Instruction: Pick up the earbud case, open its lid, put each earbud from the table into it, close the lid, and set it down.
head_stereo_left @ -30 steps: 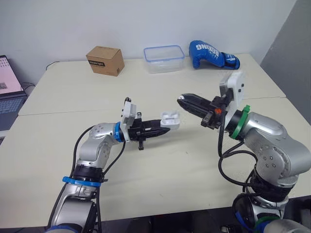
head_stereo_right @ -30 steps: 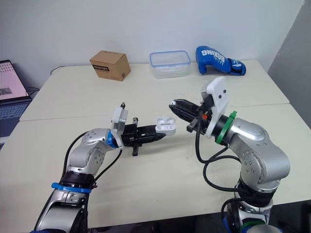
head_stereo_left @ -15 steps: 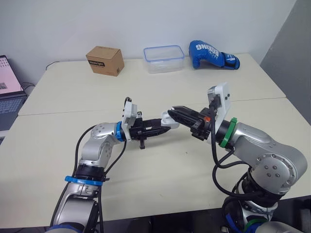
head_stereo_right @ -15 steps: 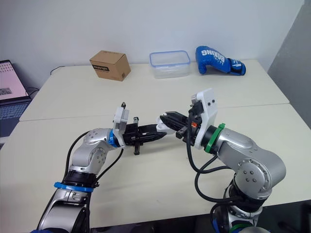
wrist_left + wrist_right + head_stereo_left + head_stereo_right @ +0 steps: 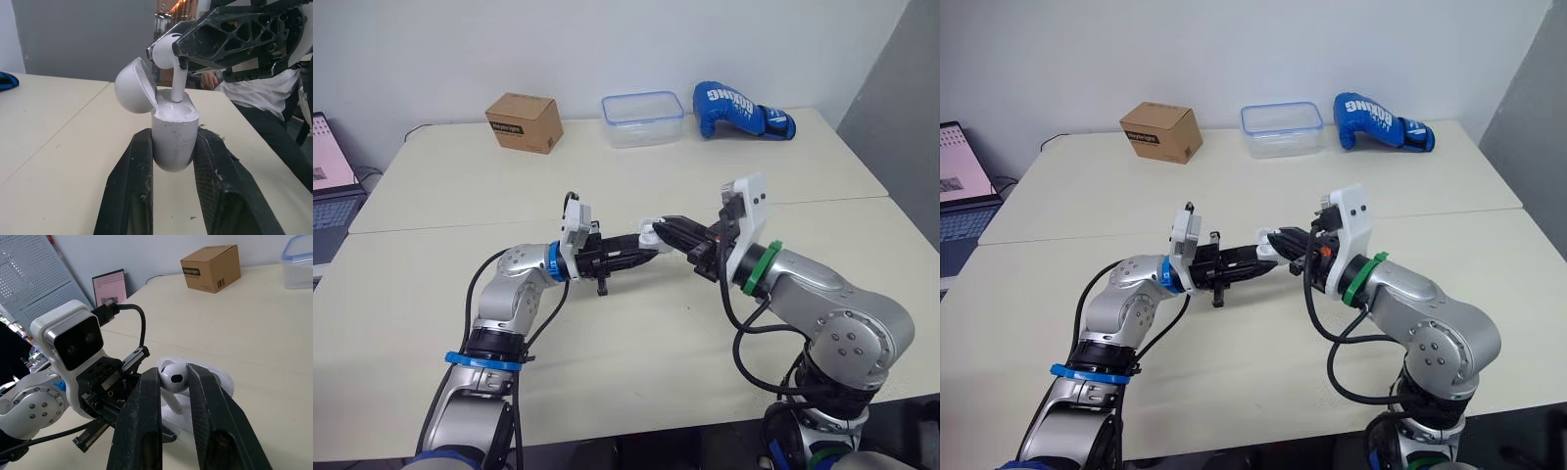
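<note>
Right jaws have come left since a second ago, reaching the earbud case [image 5: 172,132] | right jaws pinch earbud [image 5: 167,53], stem tip at case mouth | left jaws pinch case above mid tabletop [image 5: 636,333], lid [image 5: 134,87] tilted open

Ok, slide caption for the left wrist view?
Left gripper holds the open case; right gripper inserts an earbud stem-first.

Holds white, glossy earbud case [image 5: 174,125] upright between left gripper's [image 5: 174,136] two fingers, rounded lid hinged open and tipped aside. Pinches white earbud [image 5: 168,55] in right gripper [image 5: 172,375], stem pointing down, tip at case's open top.
</note>
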